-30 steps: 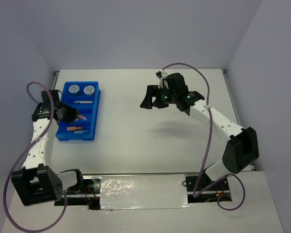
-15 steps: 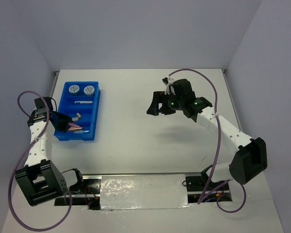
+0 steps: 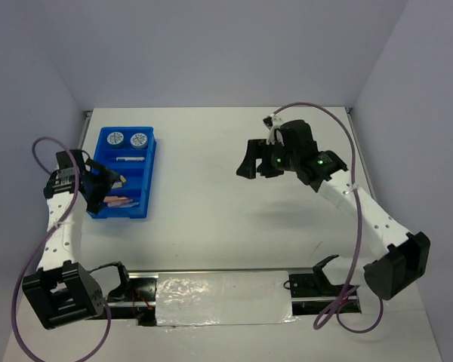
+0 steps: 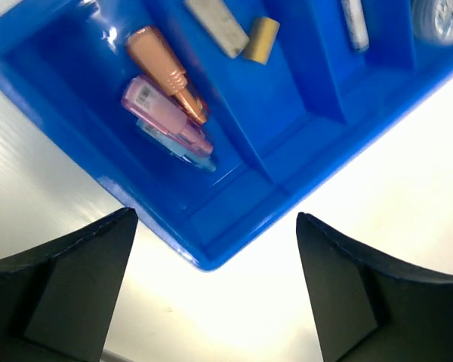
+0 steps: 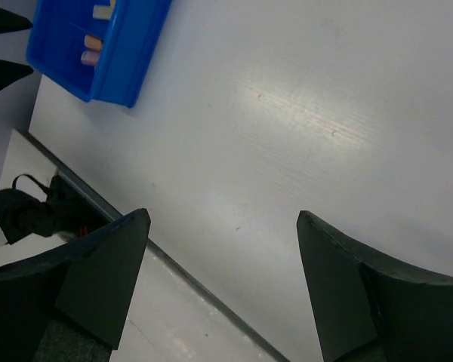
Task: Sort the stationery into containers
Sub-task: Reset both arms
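Observation:
The blue tray [image 3: 145, 175] sits at the table's left. Two white rolls [image 3: 115, 138] fill its far compartment and a white pen [image 3: 130, 159] lies in the one behind the middle. In the left wrist view an orange highlighter [image 4: 162, 69], a pink highlighter [image 4: 164, 111] and a light-blue highlighter [image 4: 180, 147] lie together in the near compartment of the tray [image 4: 302, 128]. A grey block [image 4: 217, 26] and a tan block [image 4: 260, 39] lie one compartment over. My left gripper [image 3: 100, 190] [image 4: 217, 217] hangs open and empty over the tray's near left corner. My right gripper [image 3: 257, 166] [image 5: 223, 216] is open and empty above the bare table, right of centre.
The right wrist view shows the tray [image 5: 113, 68] far off and the table's near edge [image 5: 181, 275] with a metal rail below it. Purple cables loop beside both arms. Walls close the table at the back and on both sides.
My left gripper has opened wide and pulled back from over the tray's middle to its near left corner. My right arm has drifted a little to the right.

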{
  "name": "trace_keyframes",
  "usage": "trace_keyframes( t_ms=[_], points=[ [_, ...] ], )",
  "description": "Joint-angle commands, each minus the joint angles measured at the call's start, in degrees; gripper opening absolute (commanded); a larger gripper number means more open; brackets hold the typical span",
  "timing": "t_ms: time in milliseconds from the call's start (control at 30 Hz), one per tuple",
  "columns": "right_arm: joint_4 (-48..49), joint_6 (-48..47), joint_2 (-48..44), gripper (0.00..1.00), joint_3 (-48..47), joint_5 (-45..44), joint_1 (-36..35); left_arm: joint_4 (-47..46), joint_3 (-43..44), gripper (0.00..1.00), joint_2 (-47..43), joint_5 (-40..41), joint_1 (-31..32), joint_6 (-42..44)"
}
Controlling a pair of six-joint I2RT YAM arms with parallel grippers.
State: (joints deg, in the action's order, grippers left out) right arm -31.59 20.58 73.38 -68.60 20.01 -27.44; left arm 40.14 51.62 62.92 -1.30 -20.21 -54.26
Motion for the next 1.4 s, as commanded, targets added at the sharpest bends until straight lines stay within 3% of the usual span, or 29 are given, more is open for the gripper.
trace_keyframes(
  t_ms=[0,100,167,233,467,567,800,1100,1367],
  points=[
    [-6.96,-0.54,-7.11,0.87,-7.06,-8.36,0.28,4.29,9.80,0.99,0.89,4.59,8.81,11.59],
    [-14.17,-2.72,-10.01,0.89,-11.80,-14.88,0.20,9.51,17.28,0.99,0.90,12.89,19.72,16.17],
    [-19.20,-3.87,-13.87,0.97,-14.54,-18.41,0.11,13.20,19.65,0.99,-1.82,18.95,25.36,17.86],
    [-21.82,-4.76,-18.60,1.00,-15.07,-23.66,0.11,14.60,19.66,0.99,-7.16,20.01,27.06,19.71],
    [-34.93,-6.60,-29.69,1.00,-20.70,-30.81,0.02,19.08,21.41,0.99,-25.55,16.58,27.33,29.46],
    [-39.32,-6.78,-35.14,1.00,-22.01,-32.92,0.02,23.30,23.35,0.99,-30.56,19.75,29.96,28.25],
    [-48.11,-6.87,-43.58,1.00,-23.52,-33.81,0.11,29.01,24.67,0.99,-42.41,16.25,30.93,28.25],
    [-51.02,-1.60,-47.89,1.00,-21.40,-32.92,0.11,33.78,25.64,0.99,-45.86,16.68,32.69,28.77],
    [-48.48,-0.45,-48.60,1.00,-18.68,-33.81,0.02,33.51,27.75,0.99,-42.36,19.66,33.65,28.16]
  ],
)
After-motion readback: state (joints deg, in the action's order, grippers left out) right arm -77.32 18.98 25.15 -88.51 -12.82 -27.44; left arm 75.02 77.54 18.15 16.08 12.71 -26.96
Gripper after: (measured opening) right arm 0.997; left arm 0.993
